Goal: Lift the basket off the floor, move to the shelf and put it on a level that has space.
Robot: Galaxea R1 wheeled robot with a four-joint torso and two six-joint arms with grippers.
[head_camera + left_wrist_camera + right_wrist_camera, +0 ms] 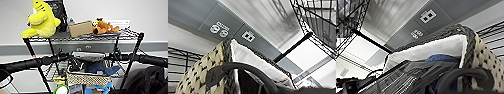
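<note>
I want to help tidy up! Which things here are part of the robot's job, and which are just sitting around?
Part of the job:
- the basket with black and blue cloth inside, between the two arms
- the shelf, a black wire rack
- the level of black wire grid by the basket

Just sitting around:
- the yellow plush toy on the top tier
- the cardboard box
- the orange plush toy

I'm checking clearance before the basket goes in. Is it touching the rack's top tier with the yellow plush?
Apart. The head view shows the basket well below the top tier, with open wall between them.
</note>
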